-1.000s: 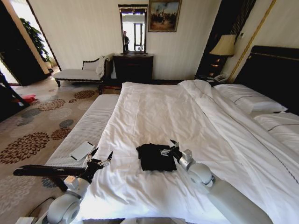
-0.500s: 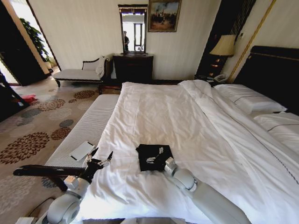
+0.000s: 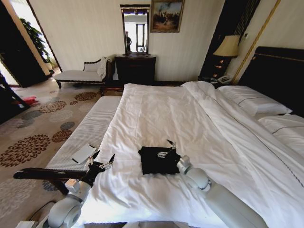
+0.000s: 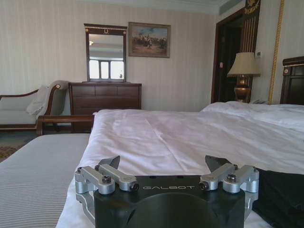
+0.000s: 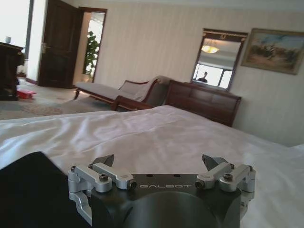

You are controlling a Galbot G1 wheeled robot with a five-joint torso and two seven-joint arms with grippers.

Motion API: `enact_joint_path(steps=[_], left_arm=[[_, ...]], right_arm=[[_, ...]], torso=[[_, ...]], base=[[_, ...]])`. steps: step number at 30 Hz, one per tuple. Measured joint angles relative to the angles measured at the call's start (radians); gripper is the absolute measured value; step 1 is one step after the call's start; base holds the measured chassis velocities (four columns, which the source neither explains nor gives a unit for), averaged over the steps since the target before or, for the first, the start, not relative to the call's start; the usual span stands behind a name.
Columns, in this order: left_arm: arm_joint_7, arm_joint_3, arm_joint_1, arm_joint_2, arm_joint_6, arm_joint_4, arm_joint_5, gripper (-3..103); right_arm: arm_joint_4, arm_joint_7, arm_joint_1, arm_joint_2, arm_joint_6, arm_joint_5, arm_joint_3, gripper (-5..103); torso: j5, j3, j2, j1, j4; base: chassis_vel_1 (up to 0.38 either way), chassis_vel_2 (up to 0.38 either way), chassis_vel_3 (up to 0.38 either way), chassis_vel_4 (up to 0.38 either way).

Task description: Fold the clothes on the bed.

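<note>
The clothes (image 3: 154, 161) are a black T-shirt lying in a small, flat rectangle on the white duvet of the bed (image 3: 161, 114), near its front. My right gripper (image 3: 169, 148) hovers open over the shirt's right far corner, holding nothing. In the right wrist view the right gripper (image 5: 159, 161) is spread wide, with the black clothes (image 5: 28, 190) just beside it. My left gripper (image 3: 101, 159) stands open at the bed's left edge, apart from the shirt. The left wrist view shows the left gripper (image 4: 164, 164) empty and the clothes (image 4: 280, 199) off to one side.
A narrow white bench (image 3: 90, 126) runs along the bed's left side with a white pad (image 3: 83, 153) on it. Pillows (image 3: 256, 102) and a dark headboard (image 3: 280, 71) are at the right. A chaise (image 3: 83, 73), a dresser (image 3: 135, 69) and a lamp (image 3: 228, 47) line the far wall.
My right gripper dipped left over the black shirt half a second ago and has since lifted back toward its right far corner. The left arm and the shirt have not moved.
</note>
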Motion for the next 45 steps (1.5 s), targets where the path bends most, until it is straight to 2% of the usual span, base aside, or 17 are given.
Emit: enact_joint_path(steps=[2, 3, 6, 7, 11, 12, 15, 17, 18, 22, 27, 45], left_arm=[[0.0, 0.0, 0.0, 0.0, 0.0, 0.0, 0.0, 100], [0.0, 0.0, 0.0, 0.0, 0.0, 0.0, 0.0, 100], [0.0, 0.0, 0.0, 0.0, 0.0, 0.0, 0.0, 100], [0.0, 0.0, 0.0, 0.0, 0.0, 0.0, 0.0, 100], [0.0, 0.0, 0.0, 0.0, 0.0, 0.0, 0.0, 100], [0.0, 0.0, 0.0, 0.0, 0.0, 0.0, 0.0, 100], [0.0, 0.0, 0.0, 0.0, 0.0, 0.0, 0.0, 100], [0.0, 0.0, 0.0, 0.0, 0.0, 0.0, 0.0, 100], [0.0, 0.0, 0.0, 0.0, 0.0, 0.0, 0.0, 100], [0.0, 0.0, 0.0, 0.0, 0.0, 0.0, 0.0, 100], [0.0, 0.0, 0.0, 0.0, 0.0, 0.0, 0.0, 100], [0.0, 0.0, 0.0, 0.0, 0.0, 0.0, 0.0, 100]], right_arm=[[0.02, 0.015, -0.073, 0.001, 0.03, -0.006, 0.111, 100], [0.02, 0.015, -0.073, 0.001, 0.03, -0.006, 0.111, 100], [0.072, 0.023, -0.205, 0.023, 0.074, -0.013, 0.302, 100], [0.072, 0.023, -0.205, 0.023, 0.074, -0.013, 0.302, 100], [0.141, 0.004, -0.402, 0.09, 0.157, -0.042, 0.521, 100], [0.141, 0.004, -0.402, 0.09, 0.157, -0.042, 0.521, 100], [0.184, -0.02, -0.523, 0.174, 0.197, -0.057, 0.614, 100], [0.189, -0.022, -0.538, 0.191, 0.201, -0.059, 0.623, 100], [0.199, -0.026, -0.57, 0.233, 0.211, -0.071, 0.637, 100], [0.201, -0.025, -0.596, 0.323, 0.221, -0.095, 0.639, 100], [0.173, -0.016, -0.577, 0.364, 0.228, -0.138, 0.628, 100], [0.163, -0.016, -0.567, 0.369, 0.231, -0.16, 0.62, 100]], torso=[[0.0002, 0.0, 0.0, 0.0, -0.0001], [0.0002, 0.0, 0.0, 0.0, -0.0001], [0.0002, 0.0, 0.0, 0.0, -0.0001], [0.0002, 0.0, 0.0, 0.0, -0.0001], [0.0, 0.0, 0.0, 0.0, 0.0], [0.0, 0.0, 0.0, 0.0, 0.0], [-0.0001, 0.0, 0.0, 0.0, -0.0004], [-0.0001, 0.0, 0.0, 0.0, -0.0005], [-0.0002, 0.0, 0.0, 0.0, -0.0001], [-0.0002, 0.0, 0.0, 0.0, -0.0001], [-0.0001, 0.0, 0.0, 0.0, 0.0002], [-0.0002, 0.0, 0.0, 0.0, 0.0]], base=[[0.0, 0.0, 0.0, 0.0], [0.0, 0.0, 0.0, 0.0], [0.0, 0.0, 0.0, 0.0], [0.0, 0.0, 0.0, 0.0], [0.0, 0.0, 0.0, 0.0], [0.0, 0.0, 0.0, 0.0], [0.0, 0.0, 0.0, 0.0], [0.0, 0.0, 0.0, 0.0], [0.0, 0.0, 0.0, 0.0], [0.0, 0.0, 0.0, 0.0], [0.0, 0.0, 0.0, 0.0], [0.0, 0.0, 0.0, 0.0]])
